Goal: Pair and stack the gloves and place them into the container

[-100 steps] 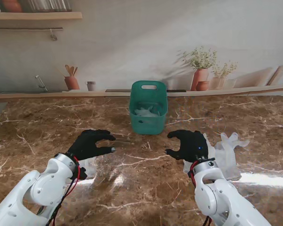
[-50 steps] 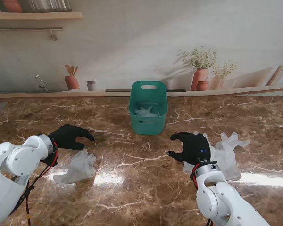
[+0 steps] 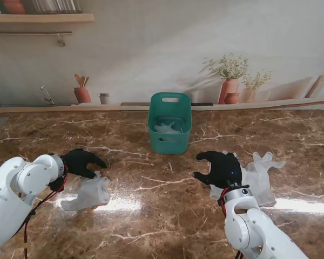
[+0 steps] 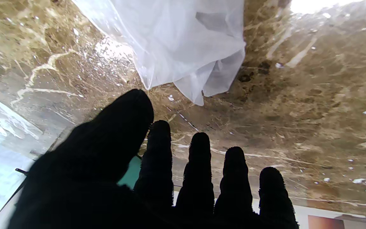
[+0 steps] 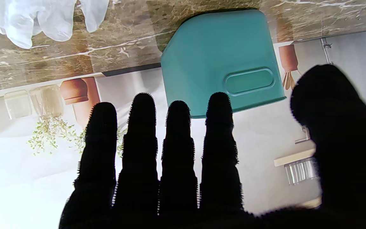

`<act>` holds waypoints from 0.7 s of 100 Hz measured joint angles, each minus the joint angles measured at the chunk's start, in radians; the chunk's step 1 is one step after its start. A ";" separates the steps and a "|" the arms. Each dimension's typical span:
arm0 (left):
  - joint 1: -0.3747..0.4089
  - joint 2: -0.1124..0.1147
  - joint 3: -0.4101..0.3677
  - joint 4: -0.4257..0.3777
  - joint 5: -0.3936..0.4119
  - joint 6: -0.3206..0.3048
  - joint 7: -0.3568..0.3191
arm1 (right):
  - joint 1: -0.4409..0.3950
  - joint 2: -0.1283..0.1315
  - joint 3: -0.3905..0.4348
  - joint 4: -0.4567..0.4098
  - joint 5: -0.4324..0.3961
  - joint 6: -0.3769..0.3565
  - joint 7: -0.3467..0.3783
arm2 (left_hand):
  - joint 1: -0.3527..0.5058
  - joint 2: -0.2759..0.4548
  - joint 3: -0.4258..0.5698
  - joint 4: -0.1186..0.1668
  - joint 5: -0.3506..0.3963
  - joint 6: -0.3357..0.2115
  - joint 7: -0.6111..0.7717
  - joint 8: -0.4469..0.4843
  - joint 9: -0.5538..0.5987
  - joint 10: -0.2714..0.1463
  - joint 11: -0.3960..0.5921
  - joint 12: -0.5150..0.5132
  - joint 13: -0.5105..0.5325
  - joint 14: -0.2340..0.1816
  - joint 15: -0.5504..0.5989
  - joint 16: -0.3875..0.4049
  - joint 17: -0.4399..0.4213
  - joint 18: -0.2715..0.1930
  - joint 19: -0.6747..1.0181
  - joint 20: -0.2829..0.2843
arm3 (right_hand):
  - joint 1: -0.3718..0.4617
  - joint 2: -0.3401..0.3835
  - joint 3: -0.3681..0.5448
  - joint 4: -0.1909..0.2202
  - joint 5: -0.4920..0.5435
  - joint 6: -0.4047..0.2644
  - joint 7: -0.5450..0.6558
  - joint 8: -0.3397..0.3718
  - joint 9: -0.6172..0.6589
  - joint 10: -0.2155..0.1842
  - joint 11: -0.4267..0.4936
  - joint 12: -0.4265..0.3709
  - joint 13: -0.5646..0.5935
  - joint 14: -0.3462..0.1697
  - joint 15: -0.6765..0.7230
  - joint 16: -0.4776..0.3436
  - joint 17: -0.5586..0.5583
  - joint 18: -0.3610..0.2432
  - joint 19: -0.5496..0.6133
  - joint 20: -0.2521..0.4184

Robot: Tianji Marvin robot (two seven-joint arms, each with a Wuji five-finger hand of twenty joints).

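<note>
A glossy brown marble desk [image 3: 151,210] with pale veins is seen, backed by a wall printed with a shelf, a tap, utensil pots and potted plants [image 3: 229,78]. Bright light is reflected on the surface near both arms.

A translucent glove [image 3: 89,194] is laid on the left side of the desk, its long axis running from the near left to the far right, with the finger end turned toward the left hand [image 3: 82,162]. That hand is held empty just beyond the glove, fingers spread and curved; in the left wrist view the glove's [image 4: 176,47] edge is seen just off the fingertips [image 4: 199,149], not touched.

On the right, a second pile of translucent gloves [image 3: 259,175] is spread, fingers pointing away from me and to the right. The right hand [image 3: 218,168] is poised over its left edge, open, with nothing grasped.

A teal container [image 3: 170,129] is stood upright at the centre far side, between the hands, with crumpled translucent gloves inside [image 3: 168,128].
</note>
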 measured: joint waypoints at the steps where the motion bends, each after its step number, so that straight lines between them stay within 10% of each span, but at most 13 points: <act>1: -0.002 0.000 0.004 0.003 0.000 -0.001 0.003 | 0.000 0.000 0.000 0.000 0.000 0.000 0.000 | 0.000 0.001 0.003 0.000 0.000 -0.003 0.001 0.000 0.000 0.000 0.000 0.001 0.000 0.000 0.000 0.000 0.000 0.000 0.000 0.000 | 0.000 0.000 0.000 0.000 0.000 0.000 0.000 0.000 0.000 0.000 0.000 0.000 0.000 0.000 0.000 0.000 0.000 0.000 0.000 0.000; 27: -0.045 -0.002 0.085 0.073 0.043 -0.068 0.045 | 0.000 0.000 0.002 0.005 -0.002 -0.005 0.011 | -0.004 -0.077 0.096 0.000 -0.091 -0.037 0.042 0.024 -0.055 -0.035 0.016 0.015 -0.025 0.000 0.005 0.001 0.000 -0.011 -0.020 0.001 | 0.000 0.000 0.010 0.000 0.000 0.000 0.000 0.000 0.000 0.000 0.000 0.000 0.000 0.000 0.002 0.000 0.000 0.001 0.000 0.000; 47: -0.051 -0.004 0.108 0.085 0.099 -0.085 0.067 | 0.000 0.000 0.004 0.008 -0.002 -0.011 0.005 | -0.042 -0.117 0.106 0.000 -0.105 -0.046 0.298 0.214 -0.079 -0.040 0.017 0.016 -0.039 0.000 0.008 0.001 0.000 -0.013 -0.023 0.001 | 0.000 0.000 0.022 0.000 0.001 0.001 0.000 0.000 0.002 0.000 0.000 0.001 0.000 0.000 0.005 0.000 0.001 0.001 0.000 0.000; 70: -0.065 -0.005 0.138 0.106 0.144 -0.101 0.127 | 0.003 0.000 0.001 0.012 -0.002 -0.013 0.001 | 0.083 -0.113 -0.044 -0.052 0.074 -0.114 0.633 0.424 -0.075 -0.060 0.024 0.017 -0.039 -0.002 0.026 0.007 0.000 -0.017 -0.022 0.037 | 0.000 0.000 0.036 0.000 0.002 0.001 0.001 0.000 0.002 0.000 0.000 0.003 0.000 0.000 0.009 0.000 0.002 0.001 0.000 0.000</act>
